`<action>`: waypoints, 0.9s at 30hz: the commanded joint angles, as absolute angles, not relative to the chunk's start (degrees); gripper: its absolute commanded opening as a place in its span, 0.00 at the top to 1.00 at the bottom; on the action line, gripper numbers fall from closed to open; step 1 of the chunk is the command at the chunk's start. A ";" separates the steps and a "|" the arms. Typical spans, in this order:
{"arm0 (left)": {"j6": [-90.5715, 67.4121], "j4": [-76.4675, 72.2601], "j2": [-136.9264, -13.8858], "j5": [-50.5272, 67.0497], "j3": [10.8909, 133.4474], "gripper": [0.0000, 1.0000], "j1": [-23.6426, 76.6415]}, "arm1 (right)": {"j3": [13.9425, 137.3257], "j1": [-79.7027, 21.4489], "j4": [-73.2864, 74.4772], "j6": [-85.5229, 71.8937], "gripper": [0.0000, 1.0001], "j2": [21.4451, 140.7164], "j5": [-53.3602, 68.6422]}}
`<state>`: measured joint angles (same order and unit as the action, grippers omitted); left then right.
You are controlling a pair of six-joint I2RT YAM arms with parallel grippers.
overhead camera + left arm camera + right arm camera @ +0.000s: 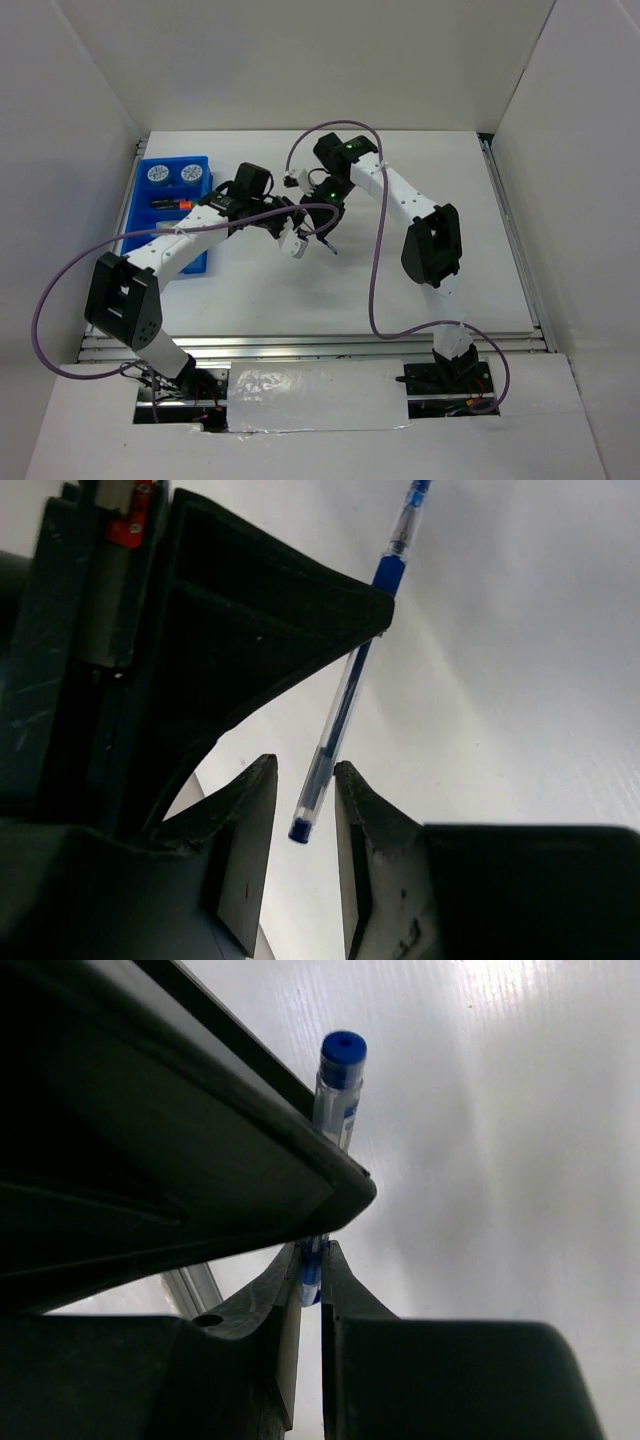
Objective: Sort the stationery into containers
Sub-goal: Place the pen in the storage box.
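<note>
Left wrist view: apparent pen (338, 715) handover.
Right gripper (312, 1252) clamps it; left gripper (304, 770), narrowly parted, should close next.

Over tray (137, 205): left arm (190, 235) crosses its near right corner; the rest is reachable from above.
Tray far compartments: 2 tape rolls (158, 175) (189, 174) fill them.
Just right of tray: both arms converge on 1 pen (335, 730), crowding mid-bench.
Left gripper (305, 780): jaws flank the pen end, a narrow gap on each side.
Well right of tray: bare bench (450, 290), crossed by right arm (400, 195) and purple cable (378, 260).
</note>
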<state>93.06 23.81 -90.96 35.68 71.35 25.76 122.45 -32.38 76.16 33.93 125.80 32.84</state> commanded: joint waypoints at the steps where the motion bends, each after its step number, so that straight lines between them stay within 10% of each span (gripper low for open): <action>1: 95.18 21.27 -92.46 35.08 72.16 0.59 26.98 | 123.66 -33.13 82.70 33.93 1.00 123.66 33.84; 9: 98.09 24.61 -93.34 33.75 72.42 0.61 27.16 | 123.57 -33.05 82.71 33.93 1.00 123.40 34.45; 14: 96.95 24.35 -93.16 32.78 72.60 0.79 27.25 | 123.66 -33.05 82.62 33.84 0.98 123.49 34.10; 22: 95.80 31.02 -89.40 37.78 73.30 0.98 23.30 | 126.82 -30.42 82.09 31.99 0.51 120.95 34.01; 27: 96.86 37.50 -85.00 40.51 71.98 1.00 16.89 | 124.29 -24.27 73.42 27.26 0.39 112.70 37.60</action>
<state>95.92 32.18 -89.49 35.09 71.33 20.05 123.70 -28.80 76.03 30.68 122.19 34.33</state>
